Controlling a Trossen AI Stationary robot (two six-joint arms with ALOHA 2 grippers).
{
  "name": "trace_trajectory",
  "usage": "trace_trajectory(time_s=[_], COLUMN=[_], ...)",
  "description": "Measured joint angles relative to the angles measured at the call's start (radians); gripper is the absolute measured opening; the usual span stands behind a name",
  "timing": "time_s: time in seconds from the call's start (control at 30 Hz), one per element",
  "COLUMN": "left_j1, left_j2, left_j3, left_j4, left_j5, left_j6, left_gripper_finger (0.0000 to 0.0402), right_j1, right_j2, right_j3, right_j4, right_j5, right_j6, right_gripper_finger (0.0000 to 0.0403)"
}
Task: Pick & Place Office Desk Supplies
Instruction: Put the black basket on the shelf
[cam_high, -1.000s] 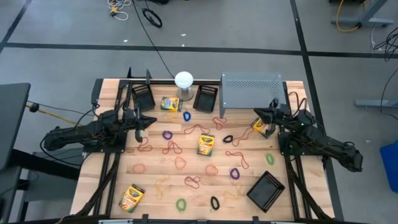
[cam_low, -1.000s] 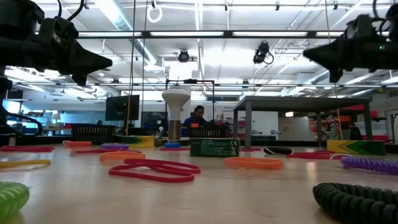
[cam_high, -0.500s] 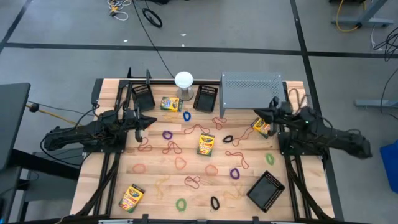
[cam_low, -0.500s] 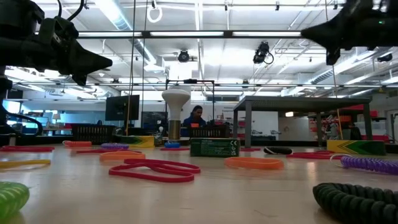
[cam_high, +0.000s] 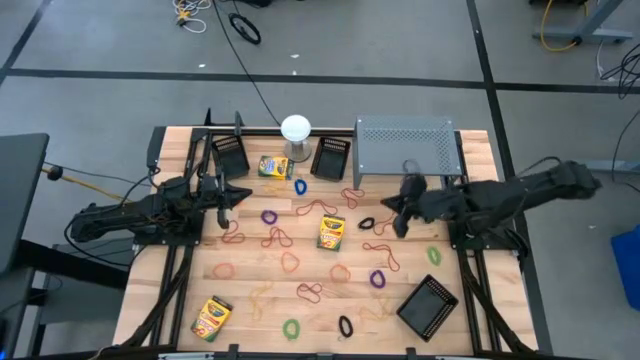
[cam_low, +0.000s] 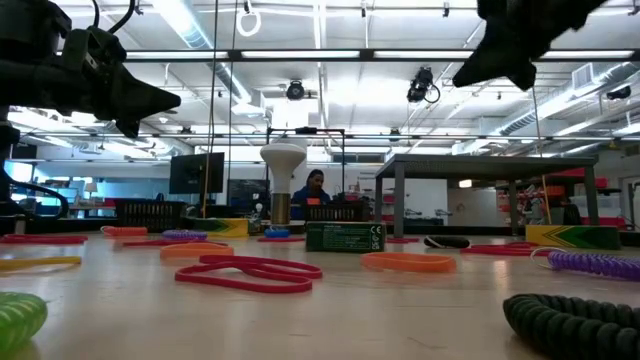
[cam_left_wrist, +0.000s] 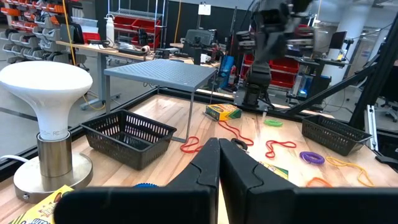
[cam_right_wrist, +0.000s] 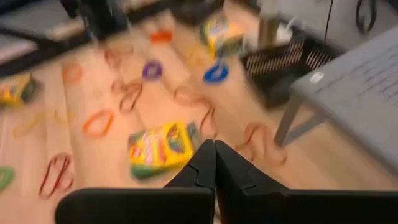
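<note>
Workshop room w/ grey floor, wooden bench in the middle

Floor (cam_high: 400, 40) grey w/ dark tape lines, loose cables lying on it. Bench (cam_high: 250, 310) is pale wood planks. Low view: white ceiling (cam_low: 330, 100) w/ long strip lights, pipes, 2 hanging fixtures; a person (cam_low: 316, 186) sits far back. Left wrist view: red shelving (cam_left_wrist: 140, 15) & a desk w/ bottles behind.

The right wrist view is smeared by motion: the crayon box (cam_right_wrist: 163, 148) at its centre and the rubber-band loops (cam_right_wrist: 98, 122) around it show only as soft colour patches. In the low view, a black coil (cam_low: 578, 322) is cut by the lower right corner, a green one (cam_low: 20, 318) by the lower left
</note>
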Motion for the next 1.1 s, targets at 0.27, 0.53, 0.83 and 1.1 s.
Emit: trace_trajectory(time_s=[0.27,0.53,0.83,1.1], left_j1=[0.0,0.0,0.0,0.0], left_j2=[0.0,0.0,0.0,0.0], left_j3=[0.0,0.0,0.0,0.0], left_j4=[0.0,0.0,0.0,0.0], left_j5=[0.0,0.0,0.0,0.0], left_j6=[0.0,0.0,0.0,0.0], left_gripper_finger=[0.0008,0.0008,0.0008,0.0008], right_j1=[0.202,0.303,0.419,0.512], right_j2=[0.351,0.606,0.742,0.809], right_j3=[0.354,0.613,0.678,0.667], right_j4=[-0.379,-0.614,-0.658,-0.643], right_j5=[-0.017,-0.171,-0.408,-0.585], right_j6=[0.34,0.616,0.895,1.111], right_gripper_finger=[0.0001,0.0007,0.0012,0.0077])
